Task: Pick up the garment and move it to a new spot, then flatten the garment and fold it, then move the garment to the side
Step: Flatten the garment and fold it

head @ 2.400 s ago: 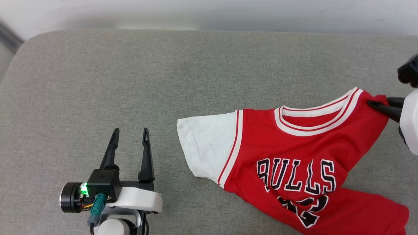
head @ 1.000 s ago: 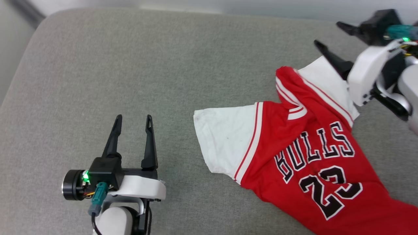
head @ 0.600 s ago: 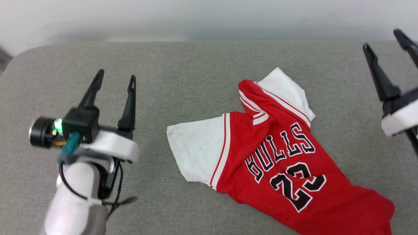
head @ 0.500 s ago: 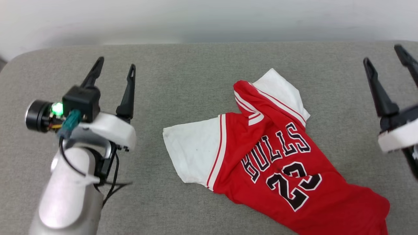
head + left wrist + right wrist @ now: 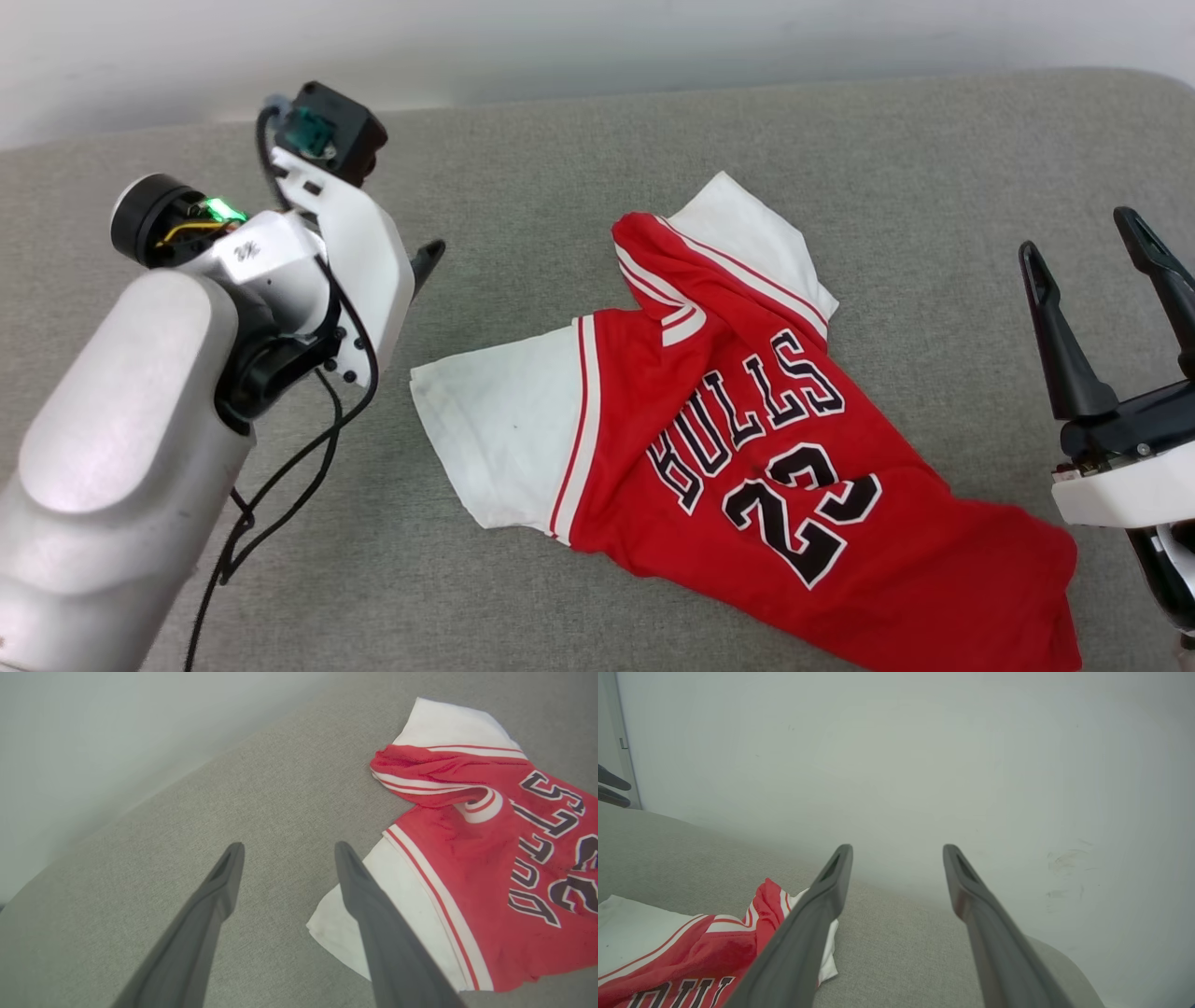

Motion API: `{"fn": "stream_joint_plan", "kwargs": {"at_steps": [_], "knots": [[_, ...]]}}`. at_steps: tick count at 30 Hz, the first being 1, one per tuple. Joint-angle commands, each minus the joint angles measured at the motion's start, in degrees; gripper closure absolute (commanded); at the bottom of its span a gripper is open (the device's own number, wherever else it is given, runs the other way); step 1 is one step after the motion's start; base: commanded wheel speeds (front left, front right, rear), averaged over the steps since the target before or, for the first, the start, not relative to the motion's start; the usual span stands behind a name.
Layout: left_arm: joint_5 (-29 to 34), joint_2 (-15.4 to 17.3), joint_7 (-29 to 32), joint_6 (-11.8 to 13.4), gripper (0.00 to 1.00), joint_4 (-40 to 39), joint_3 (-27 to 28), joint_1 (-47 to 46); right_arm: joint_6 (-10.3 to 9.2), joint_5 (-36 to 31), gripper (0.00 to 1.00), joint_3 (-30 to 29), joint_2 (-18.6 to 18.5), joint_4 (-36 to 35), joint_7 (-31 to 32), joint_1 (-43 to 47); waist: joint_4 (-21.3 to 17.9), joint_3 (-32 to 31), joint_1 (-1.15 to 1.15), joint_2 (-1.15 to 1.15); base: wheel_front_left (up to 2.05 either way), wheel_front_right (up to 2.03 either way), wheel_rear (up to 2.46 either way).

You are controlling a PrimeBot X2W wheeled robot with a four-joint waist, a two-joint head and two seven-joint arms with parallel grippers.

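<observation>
- Spreading the fingers of the left gripper (image 5: 288,847) wide, empty, hovering near the white sleeve (image 5: 495,439) of the garment (image 5: 747,439).
- Holding the right gripper (image 5: 1075,233) equally wide, empty, off to the garment's right.
- Lying rumpled on the grey cushion (image 5: 560,140), with the collar (image 5: 653,289) folded over.

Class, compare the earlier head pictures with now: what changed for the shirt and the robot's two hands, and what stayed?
The right hand let go of the garment at its shoulder and drew back, open; that shoulder now lies folded over the chest. The left hand rose and turned toward the white sleeve. Unchanged: garment on the grey cushion, left hand open.
</observation>
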Motion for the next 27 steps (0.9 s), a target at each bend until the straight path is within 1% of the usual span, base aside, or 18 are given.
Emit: {"fn": "stream_joint_plan", "kwargs": {"at_steps": [1, 4, 7, 10, 13, 21, 22, 23, 26, 27], "knots": [[-1.30, 0.67, 1.83, 0.01, 0.00, 0.16, -1.04, -0.99, -0.04, -0.09, 0.00, -0.19, 0.48, -0.73, 0.25, 0.63, -0.62, 0.78, 0.00, 0.00, 0.00, 0.00, 0.00], [-5.36, 2.34, 7.59, 0.02, 0.00, 1.21, -4.62, -3.87, -0.04, -0.57, 0.00, -0.05, 0.75, -2.12, 0.90, 0.13, -1.38, 2.14, 0.00, 0.00, 0.00, 0.00, 0.00], [-8.18, 3.61, 11.98, 0.02, 0.00, 3.22, -7.97, -5.94, -0.04, -0.62, 0.00, 0.43, 0.98, -3.03, 1.36, -0.87, -2.23, 3.60, 0.00, 0.00, 0.00, 0.00, 0.00], [-9.54, 4.33, 14.95, 0.02, 0.00, 5.64, -11.16, -7.67, -0.04, -0.73, 0.00, 0.86, 1.09, -3.56, 1.43, -1.84, -3.00, 5.07, 0.00, 0.00, 0.00, 0.00, 0.00], [-10.24, 4.91, 16.70, 0.01, 0.00, 8.34, -14.10, -8.26, -0.04, -0.79, 0.00, 1.46, 1.24, -3.37, 1.44, -2.62, -3.80, 6.55, 0.00, 0.00, 0.00, 0.00, 0.00], [-12.91, 5.77, 17.05, 0.01, 0.00, 13.92, -21.41, -5.23, -0.04, -0.39, 0.00, 2.14, 0.76, -1.25, 0.42, -4.86, -4.81, 8.86, 0.00, 0.00, 0.00, 0.00, 0.00], [-13.45, 5.67, 16.44, 0.01, 0.47, 14.09, -21.95, -4.83, -0.04, -0.26, 0.00, 2.03, 0.53, -0.98, 0.41, -5.19, -4.70, 8.83, 0.00, 0.00, 0.00, 0.00, 0.00], [-14.08, 5.53, 15.79, 0.01, 1.00, 14.03, -22.53, -4.56, -0.04, -0.09, 0.00, 1.89, 0.32, -0.59, 0.49, -5.52, -4.49, 8.67, 0.00, 0.00, 0.00, 0.00, 0.00], [-15.14, 6.18, 13.30, -0.01, 1.00, 12.54, -23.94, -4.93, -0.04, 0.04, 0.00, 1.19, -1.08, 0.20, 0.42, -7.07, -3.43, 7.71, 0.00, 0.00, 0.00, 0.00, 0.00], [-15.11, 6.86, 12.19, 0.00, 1.00, 11.76, -24.25, -5.45, -0.03, 0.20, 0.00, 1.23, -1.83, 0.38, 0.65, -7.85, -3.06, 7.36, 0.00, 0.00, 0.00, 0.00, 0.00]]}}
